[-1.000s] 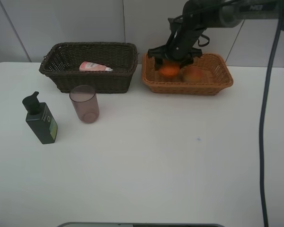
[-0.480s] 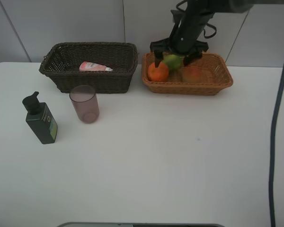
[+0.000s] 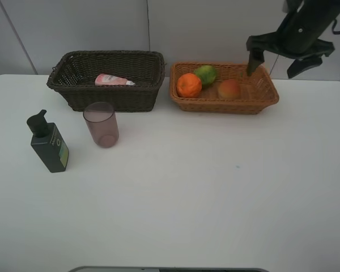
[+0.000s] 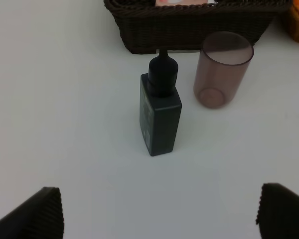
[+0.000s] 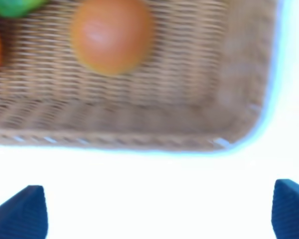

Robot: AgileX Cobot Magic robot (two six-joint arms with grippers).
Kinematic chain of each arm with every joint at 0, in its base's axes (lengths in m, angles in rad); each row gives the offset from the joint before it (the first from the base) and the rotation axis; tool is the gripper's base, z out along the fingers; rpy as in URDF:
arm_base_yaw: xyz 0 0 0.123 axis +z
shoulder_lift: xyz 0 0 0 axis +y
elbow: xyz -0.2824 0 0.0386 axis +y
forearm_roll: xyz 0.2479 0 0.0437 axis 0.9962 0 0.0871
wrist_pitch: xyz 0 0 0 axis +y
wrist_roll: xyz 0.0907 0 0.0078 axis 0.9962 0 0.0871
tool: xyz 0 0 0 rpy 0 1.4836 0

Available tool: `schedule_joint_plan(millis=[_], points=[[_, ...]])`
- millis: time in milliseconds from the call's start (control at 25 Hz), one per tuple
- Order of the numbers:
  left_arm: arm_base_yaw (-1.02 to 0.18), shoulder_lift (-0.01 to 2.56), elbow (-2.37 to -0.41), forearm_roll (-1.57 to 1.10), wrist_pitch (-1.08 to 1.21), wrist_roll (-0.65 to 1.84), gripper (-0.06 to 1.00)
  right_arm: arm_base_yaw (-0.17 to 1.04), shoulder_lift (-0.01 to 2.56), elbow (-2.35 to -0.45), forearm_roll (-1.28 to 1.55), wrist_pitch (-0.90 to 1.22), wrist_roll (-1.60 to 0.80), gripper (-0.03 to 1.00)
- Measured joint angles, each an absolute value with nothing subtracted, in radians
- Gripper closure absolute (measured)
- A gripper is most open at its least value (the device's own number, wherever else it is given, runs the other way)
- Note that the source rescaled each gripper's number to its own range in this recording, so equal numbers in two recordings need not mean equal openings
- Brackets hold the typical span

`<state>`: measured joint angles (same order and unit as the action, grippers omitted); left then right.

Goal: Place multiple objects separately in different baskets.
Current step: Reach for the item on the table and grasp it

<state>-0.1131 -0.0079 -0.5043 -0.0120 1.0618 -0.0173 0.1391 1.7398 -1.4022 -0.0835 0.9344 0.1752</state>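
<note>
Orange (image 3: 189,85): inside the light basket, at the end nearest the dark basket, against the front wall.
Green citrus (image 3: 205,74): same basket, just behind the orange and seemingly touching it.
Apple-like fruit (image 3: 229,89): same basket, about midway along it, a small gap from the green citrus; blurred but plain in the right wrist view (image 5: 111,35).
Pink lotion bottle (image 3: 113,80): lying on its side inside the dark basket, cap end toward the light basket.
Mauve cup (image 3: 101,124): upright on the table, mouth up, just in front of the dark basket.
Dark green pump bottle (image 3: 48,143): upright on the table, near the mauve cup on the side away from the light basket, apart from it; pump head at the top.
Light basket (image 3: 226,106): tan wicker, shallow, side by side with the dark basket, the two nearly touching.
Dark basket (image 3: 113,97): dark brown wicker, deeper.
Right gripper (image 3: 270,73): raised over the far outer corner of the light basket, jaws spread wide, holding nothing.
Left gripper (image 4: 159,214): out of the high view; in its wrist view, fingertips spread wide, empty, aimed at the dark green pump bottle.
Table (image 3: 215,187): white, flat.
</note>
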Motion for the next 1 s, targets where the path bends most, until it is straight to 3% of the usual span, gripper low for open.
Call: schedule_joint_plan(millis=[240, 1000], points=[[-0.113, -0.008, -0.504, -0.012, 1.062, -0.017, -0.05, 0.056, 1.394, -1.203, -0.11, 0.964, 0.154, -0.03], [-0.113, -0.008, -0.504, -0.012, 1.062, -0.017, -0.05, 0.055, 0.36, -0.783, -0.051, 1.097, 0.097, -0.03]])
